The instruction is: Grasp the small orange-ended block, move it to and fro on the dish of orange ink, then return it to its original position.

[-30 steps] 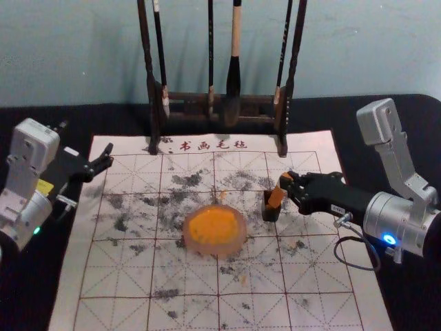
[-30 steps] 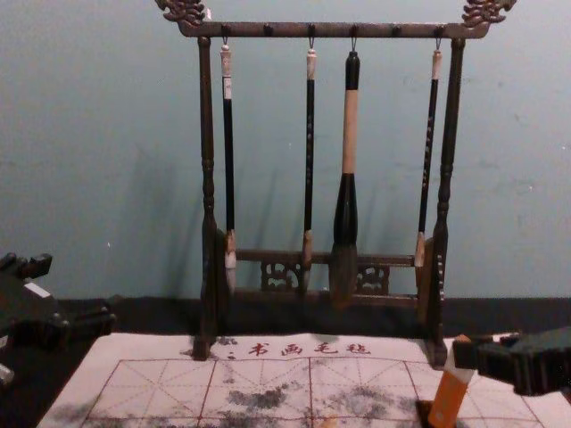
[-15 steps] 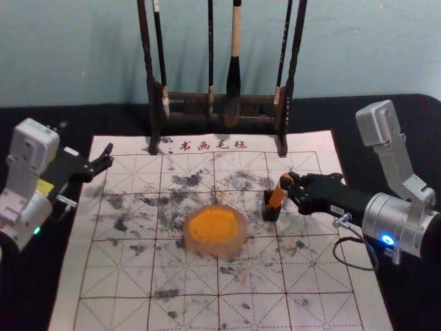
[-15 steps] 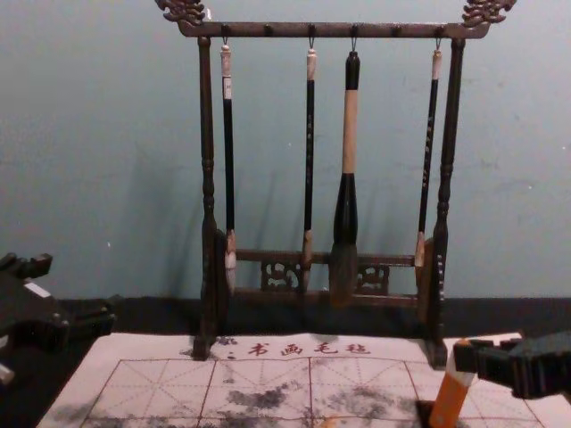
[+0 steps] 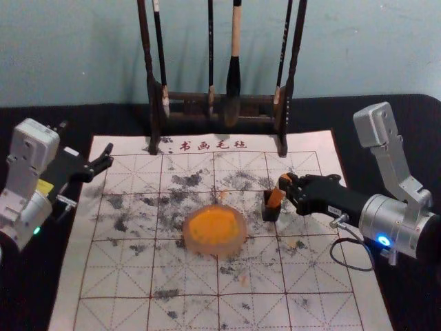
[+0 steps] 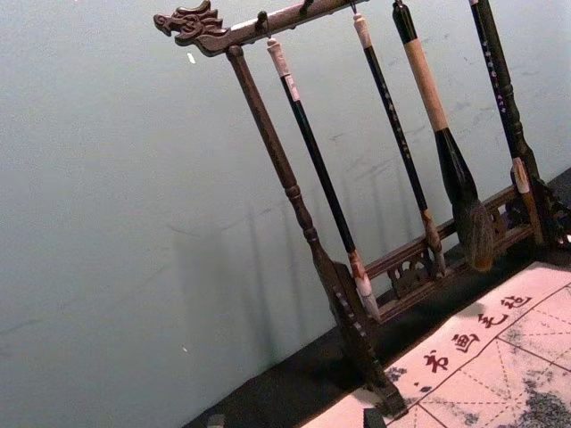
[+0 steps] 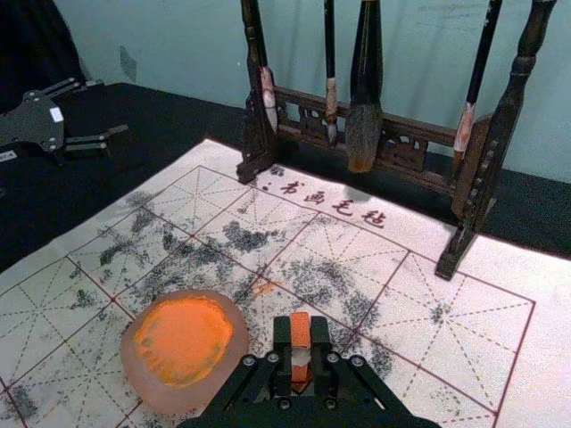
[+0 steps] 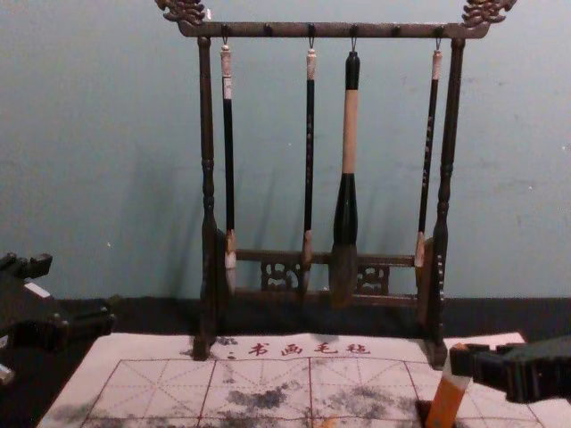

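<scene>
My right gripper (image 5: 289,187) is shut on the upper part of the orange-ended block (image 5: 276,197), which leans with its lower end at a small dark holder (image 5: 271,213). In the right wrist view the block (image 7: 301,334) sits between the fingertips of my right gripper (image 7: 302,349). The chest view shows the block (image 8: 446,403) tilted below my right gripper (image 8: 464,359). Left of the holder lies the round dish (image 5: 241,238) of orange ink (image 5: 213,226). My left gripper (image 5: 105,160) stays parked at the mat's left edge, fingers apart.
A dark wooden rack (image 5: 186,103) with several hanging brushes stands behind the gridded white mat (image 5: 117,276), its feet on the mat's back edge. Dark ink smudges mark the mat. A black cable (image 5: 351,265) loops below the right wrist.
My right gripper and the block have shifted very slightly to the left. The left arm holds still.
</scene>
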You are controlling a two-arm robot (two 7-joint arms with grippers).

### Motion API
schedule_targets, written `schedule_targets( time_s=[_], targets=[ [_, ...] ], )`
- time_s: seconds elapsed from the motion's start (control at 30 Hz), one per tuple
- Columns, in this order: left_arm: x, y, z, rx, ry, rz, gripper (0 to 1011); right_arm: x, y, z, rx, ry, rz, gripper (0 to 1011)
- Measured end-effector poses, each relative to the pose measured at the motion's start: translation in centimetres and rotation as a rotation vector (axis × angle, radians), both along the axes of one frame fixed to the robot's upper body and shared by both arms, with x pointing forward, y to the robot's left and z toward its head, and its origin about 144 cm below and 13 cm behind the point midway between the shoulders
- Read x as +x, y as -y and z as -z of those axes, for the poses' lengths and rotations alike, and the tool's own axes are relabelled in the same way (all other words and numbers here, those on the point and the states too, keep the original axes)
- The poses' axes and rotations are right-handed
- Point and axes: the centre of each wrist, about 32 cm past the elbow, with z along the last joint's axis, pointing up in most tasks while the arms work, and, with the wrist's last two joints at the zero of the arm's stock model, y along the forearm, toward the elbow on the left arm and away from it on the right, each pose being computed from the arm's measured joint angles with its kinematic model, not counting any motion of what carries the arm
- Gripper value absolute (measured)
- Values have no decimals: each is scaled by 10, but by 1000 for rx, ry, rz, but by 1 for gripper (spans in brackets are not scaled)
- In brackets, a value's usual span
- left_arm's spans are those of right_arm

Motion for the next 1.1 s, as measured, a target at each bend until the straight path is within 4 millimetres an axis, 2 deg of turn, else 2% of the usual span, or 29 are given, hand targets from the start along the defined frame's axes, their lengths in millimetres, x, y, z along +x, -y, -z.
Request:
schedule_targets(
  time_s=[1.1],
  targets=[
    [0,0,0,0,0,0,1001,2,-7,17,-5,-15,33,114]
  ],
)
